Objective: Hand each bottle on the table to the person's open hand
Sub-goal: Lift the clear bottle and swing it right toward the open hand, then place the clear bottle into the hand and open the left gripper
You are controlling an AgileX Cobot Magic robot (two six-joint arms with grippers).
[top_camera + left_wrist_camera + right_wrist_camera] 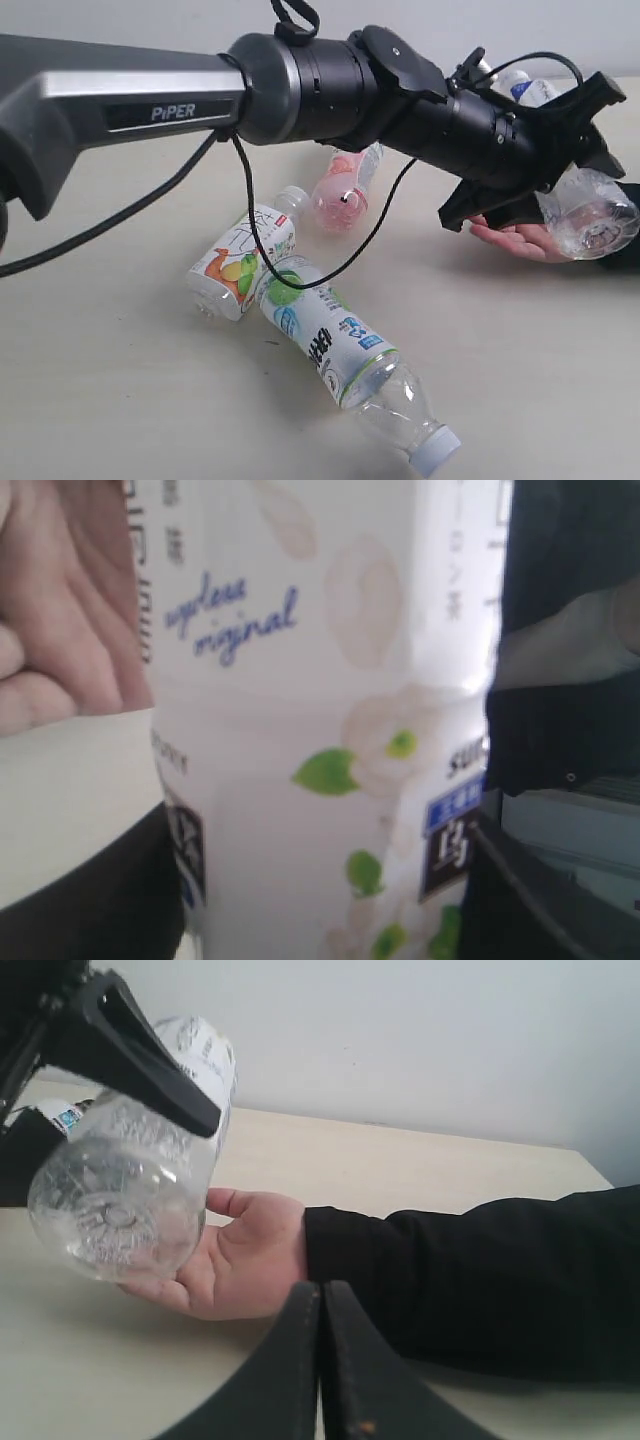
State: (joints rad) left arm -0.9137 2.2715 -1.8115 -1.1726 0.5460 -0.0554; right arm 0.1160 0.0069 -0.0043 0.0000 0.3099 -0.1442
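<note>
My left gripper (570, 165) reaches across to the right side, shut on the slim white-labelled bottle (595, 215), whose clear base hangs over the person's open hand (520, 238). Up close, that bottle (320, 730) fills the left gripper (320, 880), with the hand (70, 610) beside it. From the right wrist, the bottle (125, 1200) sits at the palm (245, 1260); contact is unclear. My right gripper (320, 1360) is shut and empty. On the table (120, 380) lie the pink bottle (343, 195), the orange-fruit bottle (245, 262) and the lime bottle (335, 345).
The person's dark sleeve (480, 1280) stretches along the table's right side. A black cable (245, 200) hangs from my left arm over the lying bottles. A pale wall (420, 1040) stands behind the table's far edge.
</note>
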